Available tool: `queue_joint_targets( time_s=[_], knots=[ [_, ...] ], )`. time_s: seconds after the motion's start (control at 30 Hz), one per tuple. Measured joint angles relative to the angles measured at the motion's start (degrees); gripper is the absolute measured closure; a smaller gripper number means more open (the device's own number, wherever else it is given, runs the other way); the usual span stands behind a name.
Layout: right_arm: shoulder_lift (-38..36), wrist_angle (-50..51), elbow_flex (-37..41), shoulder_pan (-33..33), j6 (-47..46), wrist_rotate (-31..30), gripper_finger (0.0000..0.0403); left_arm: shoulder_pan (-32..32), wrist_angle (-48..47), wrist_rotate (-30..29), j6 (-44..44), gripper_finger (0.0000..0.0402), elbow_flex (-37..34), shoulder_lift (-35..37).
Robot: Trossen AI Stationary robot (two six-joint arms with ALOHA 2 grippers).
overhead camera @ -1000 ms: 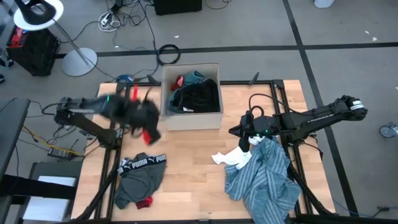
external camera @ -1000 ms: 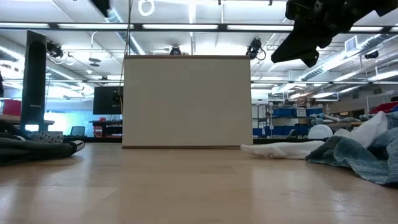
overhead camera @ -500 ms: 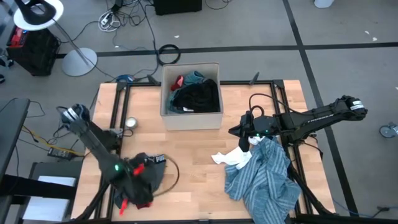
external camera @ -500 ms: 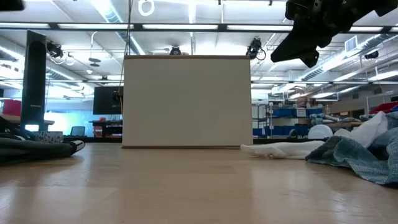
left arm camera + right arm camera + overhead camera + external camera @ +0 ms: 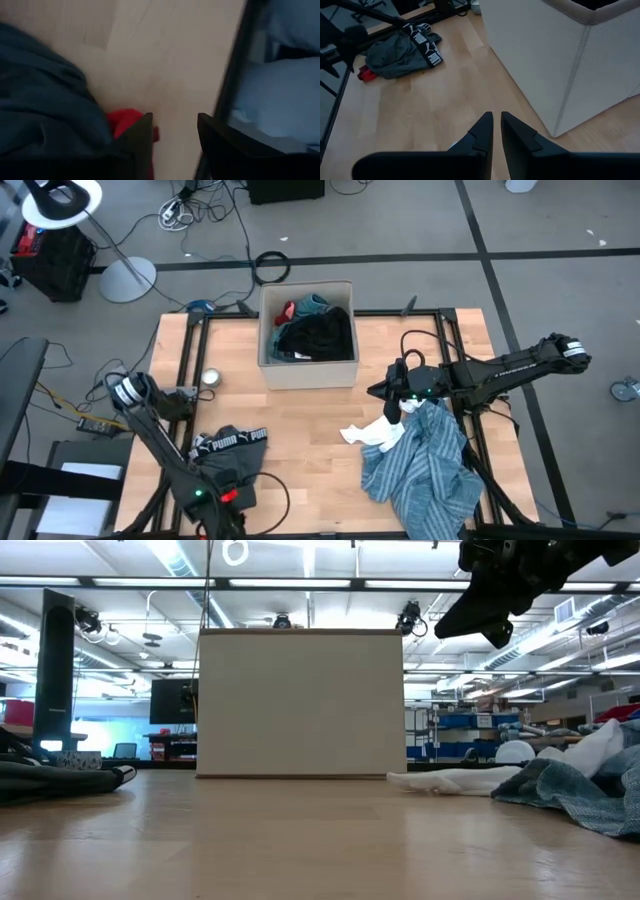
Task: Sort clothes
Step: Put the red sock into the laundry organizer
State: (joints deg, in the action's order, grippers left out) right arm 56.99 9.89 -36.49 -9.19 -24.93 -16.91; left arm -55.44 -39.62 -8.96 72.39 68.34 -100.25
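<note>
Three loose cloth pieces are seen on the wooden table [image 5: 310, 440] — a dark grey piece with a black lettered waistband [image 5: 228, 463], a white piece and a blue-white striped shirt [image 5: 425, 465] — plus one small red item [image 5: 125, 125]. The left gripper [image 5: 172, 132], fingers parted, is lowered over the red item at the table's near-left edge. The right gripper [image 5: 496, 131], fingers nearly closed on nothing, is held above the striped shirt, beside the tan box [image 5: 305, 335].

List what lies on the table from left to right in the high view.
Left gripper low at the front edge, by the grey Puma-band garment → fabric box of dark clothes → white piece → right gripper above it → blue-white striped shirt.
</note>
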Motion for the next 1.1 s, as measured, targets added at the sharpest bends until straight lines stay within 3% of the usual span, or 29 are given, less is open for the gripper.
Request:
queue_joint_targets(
  time_s=[0.47, 0.53, 0.6, 0.7, 0.87, 1.1],
  knots=[
    [0.0, -0.4, 0.0, 0.0, 0.0, 0.0, 0.0364, -0.1, -4.0, 4.5, 6.2, 0.0243, -0.1, -7.5],
    [0.0, -0.5, 0.0, 0.0, 0.0, 0.0, 0.0364, 0.3, -4.2, 6.9, 6.2, 0.0262, -0.3, -7.6],
    [0.0, -0.5, 0.0, 0.0, 0.0, 0.0, 0.0364, 0.8, -4.4, 8.8, 6.0, 0.0305, -0.4, -7.3],
    [0.0, -0.9, 0.0, 0.0, 0.0, 0.0, 0.0364, 1.5, -6.6, 9.3, 4.7, 0.0383, -0.5, -6.0],
    [0.0, -1.1, 0.0, -0.1, 0.0, 0.1, 0.0364, 2.9, -13.0, 8.2, 4.5, 0.0398, -0.6, -2.3],
    [0.0, -1.3, 0.0, -0.1, 0.0, 0.1, 0.0364, 7.1, -18.8, 0.0, 4.4, 0.04, -0.6, 8.4]
  ],
)
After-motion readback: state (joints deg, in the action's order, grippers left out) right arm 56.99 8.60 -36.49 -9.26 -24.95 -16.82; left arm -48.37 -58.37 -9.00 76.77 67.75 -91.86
